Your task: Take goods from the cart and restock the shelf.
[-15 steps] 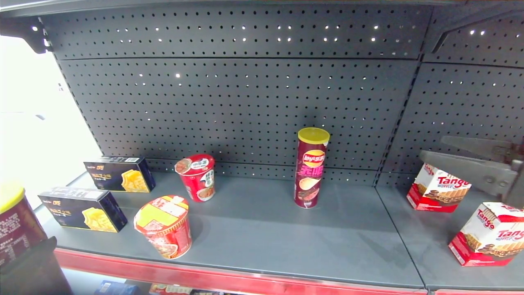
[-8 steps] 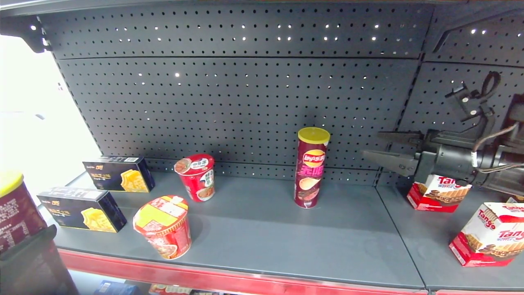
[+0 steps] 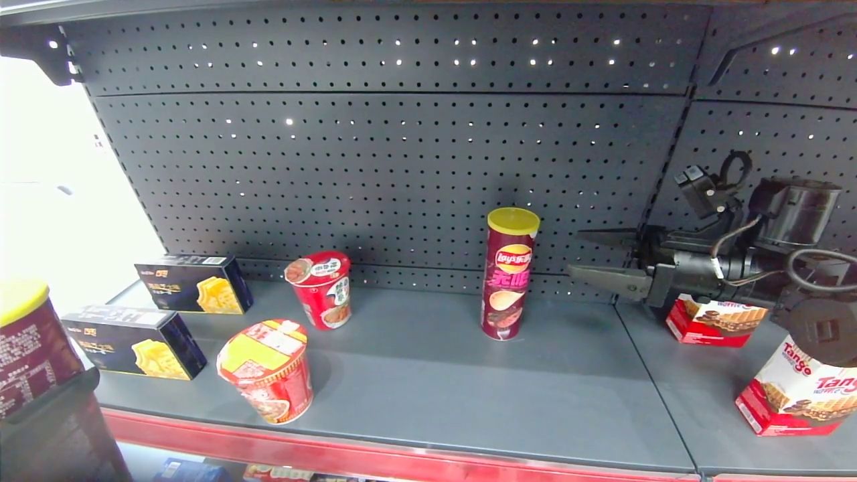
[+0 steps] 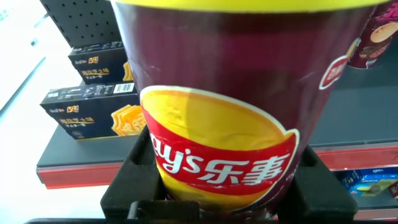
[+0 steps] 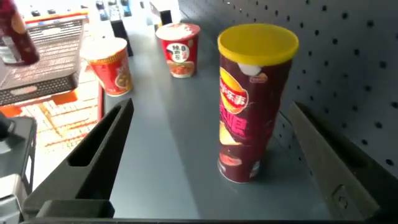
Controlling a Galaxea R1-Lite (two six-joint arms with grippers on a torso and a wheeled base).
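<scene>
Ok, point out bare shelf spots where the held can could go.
Widest bare patch for the held can: shelf between front cup and standing can, out to the front edge. Also free: the front strip from that can to the near wafer box. Crowded: the left end, with dark boxes and back cup; the open right gripper hangs beside the can.
</scene>
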